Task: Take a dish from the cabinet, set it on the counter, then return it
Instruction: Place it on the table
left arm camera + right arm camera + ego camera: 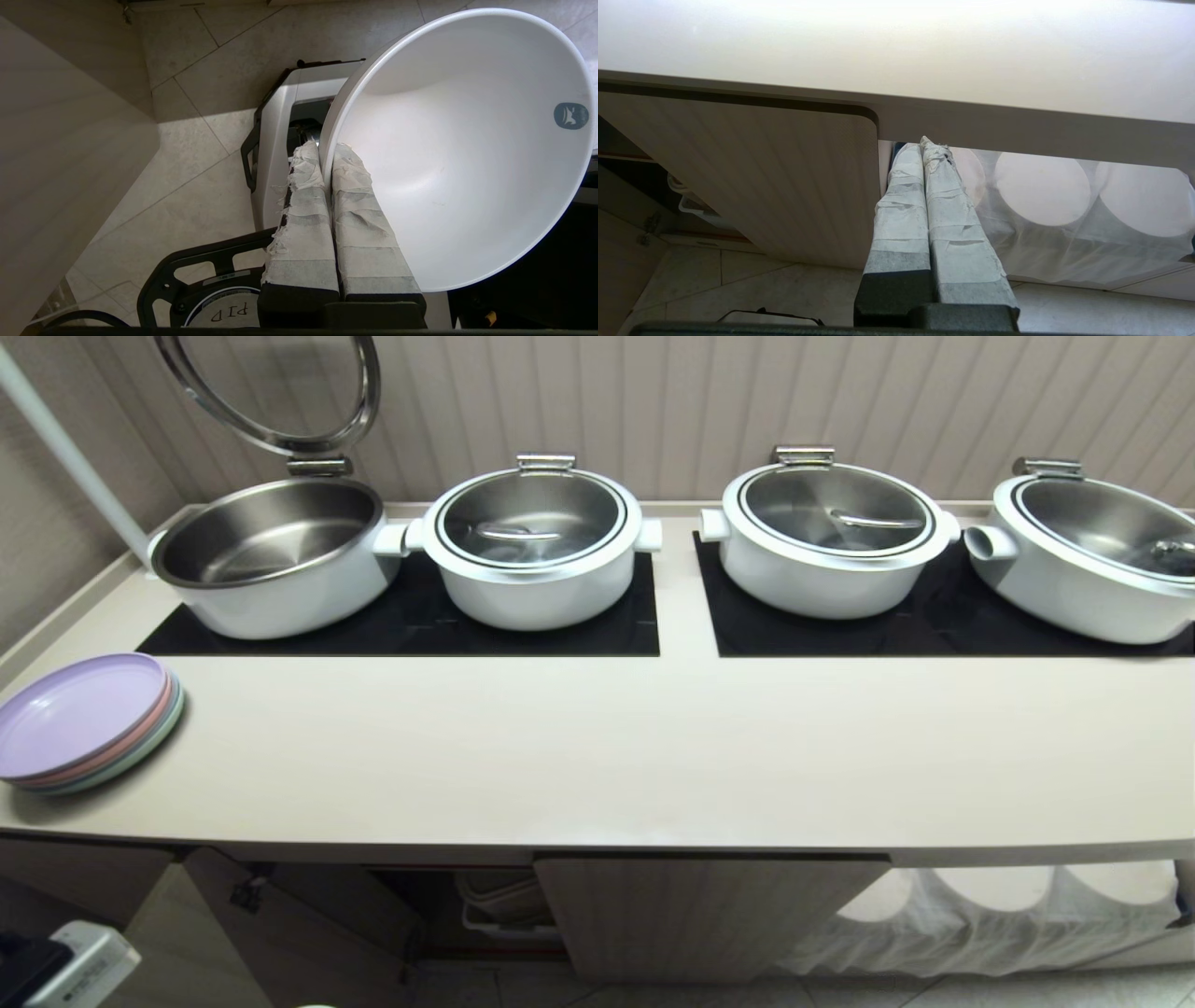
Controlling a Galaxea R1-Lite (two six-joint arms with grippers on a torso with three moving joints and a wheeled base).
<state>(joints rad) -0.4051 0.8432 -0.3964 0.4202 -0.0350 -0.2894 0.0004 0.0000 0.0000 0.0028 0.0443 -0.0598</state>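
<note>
Your left hand [327, 156] is clamped on the dish [467, 149]: its 2 tape-wrapped fingers [303, 205] pinch the rim, 1 outside the wall and 1 inside the bowl. The dish hangs tilted, its open mouth toward the wrist camera, above the tiled floor [196, 140] and in front of the robot's base [275, 154]. On the inner wall, on the side of the bowl across from the pinched rim, sits a small dark round sticker [571, 115] with a pale mark that is too small to read. Just behind the fingers, on a round white label [224, 312] on the robot's frame, you can read the letters "PID", seen upside down.

Your right hand [924, 147] has its 2 taped fingers pressed together with nothing between them. Its tips point at the underside edge of the surface [896, 51], right beside the rounded corner of the cabinet [784, 177] door. Past the tips, white round shapes lie under thin white wrapping [1064, 219].

From the head view neither hand shows. The surface [597, 756] carries 4 white pots [537, 546] on 2 black hob panels [420, 625]; the leftmost pot has its lid raised. A stack of pastel plates [84, 719], lilac on top, sits at the left end. The cabinet [691, 915] stands below, with 1 door open on the left.
</note>
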